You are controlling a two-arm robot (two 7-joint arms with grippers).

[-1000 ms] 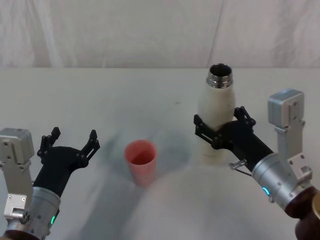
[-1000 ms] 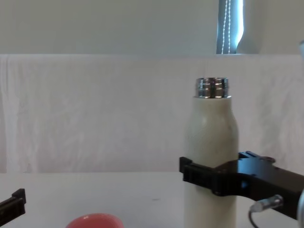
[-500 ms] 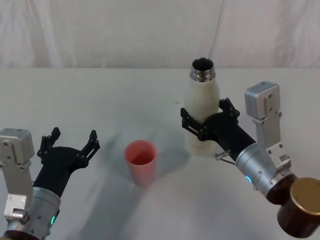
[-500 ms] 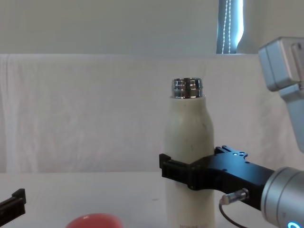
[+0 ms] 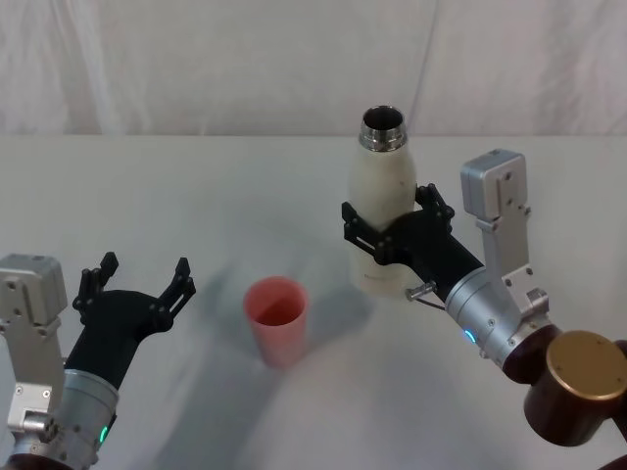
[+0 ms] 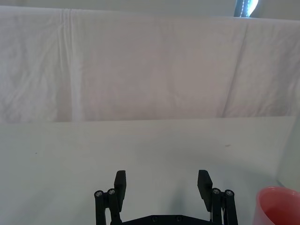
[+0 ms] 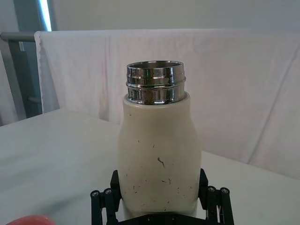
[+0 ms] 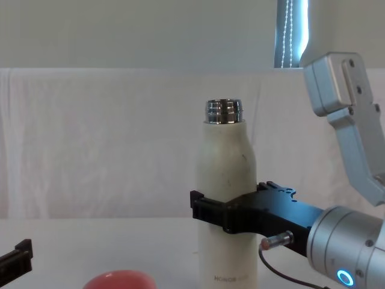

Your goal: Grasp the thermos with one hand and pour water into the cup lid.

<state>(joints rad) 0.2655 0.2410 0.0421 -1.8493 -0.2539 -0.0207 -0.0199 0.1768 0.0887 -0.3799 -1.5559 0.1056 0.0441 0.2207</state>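
The thermos is a cream-white bottle with an open steel neck, standing upright right of centre. My right gripper is shut on its body about halfway up, as the chest view shows for the thermos and gripper. In the right wrist view the thermos sits between the black fingers. The cup lid is a small pink-red cup on the table, left of the thermos and nearer to me. My left gripper rests open at the near left, with nothing between its fingers.
The table top is bare and white, and a white cloth backdrop hangs behind it. The cup lid's rim peeks in at the chest view's lower edge. A brown round joint cap of my right arm is at the near right.
My right gripper has carried the upright thermos leftward, closer to the cup lid. The left gripper and the cup lid have stayed put.
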